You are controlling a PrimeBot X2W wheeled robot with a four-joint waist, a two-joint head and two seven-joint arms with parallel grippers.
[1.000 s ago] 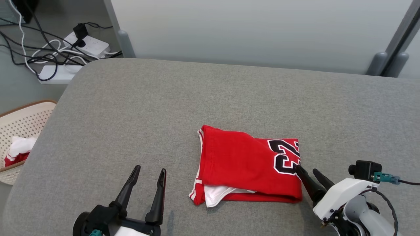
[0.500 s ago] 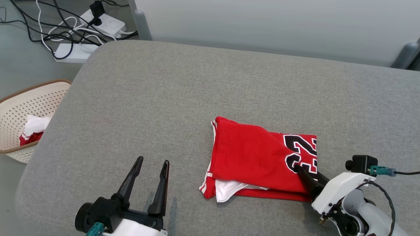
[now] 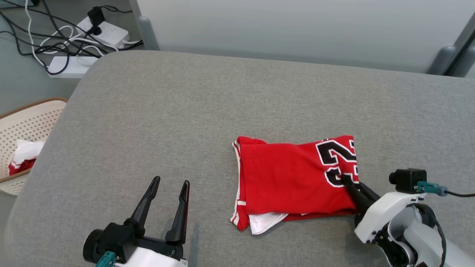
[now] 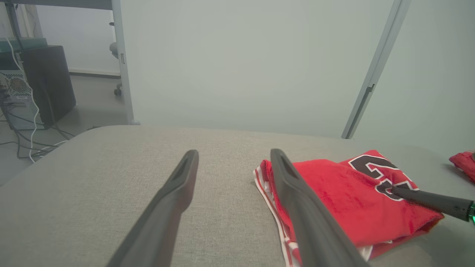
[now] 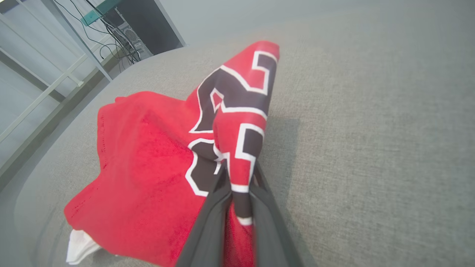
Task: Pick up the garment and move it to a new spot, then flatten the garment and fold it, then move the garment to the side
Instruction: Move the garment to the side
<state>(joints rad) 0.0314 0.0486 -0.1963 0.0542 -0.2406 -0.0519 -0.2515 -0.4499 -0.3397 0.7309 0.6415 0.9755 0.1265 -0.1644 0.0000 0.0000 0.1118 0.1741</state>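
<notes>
On the grey cushion (image 3: 185, 111), your right gripper (image 3: 349, 181) pinches the red jersey (image 3: 289, 178) by its edge; your left gripper (image 3: 171, 181) hovers, fingers spread.

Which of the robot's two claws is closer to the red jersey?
Right. The right gripper pinches the jersey at its numbered edge; the left gripper hovers open, apart, to its left.

There is one red jersey (image 3: 293, 178), another red garment to its right, one grey padded table (image 3: 185, 111), two grippers (the left gripper (image 3: 170, 181) and the right gripper (image 3: 349, 181)), one perforated basket (image 3: 26, 126) holding one crumpled garment (image 3: 24, 155), and two power strips (image 3: 107, 31).
</notes>
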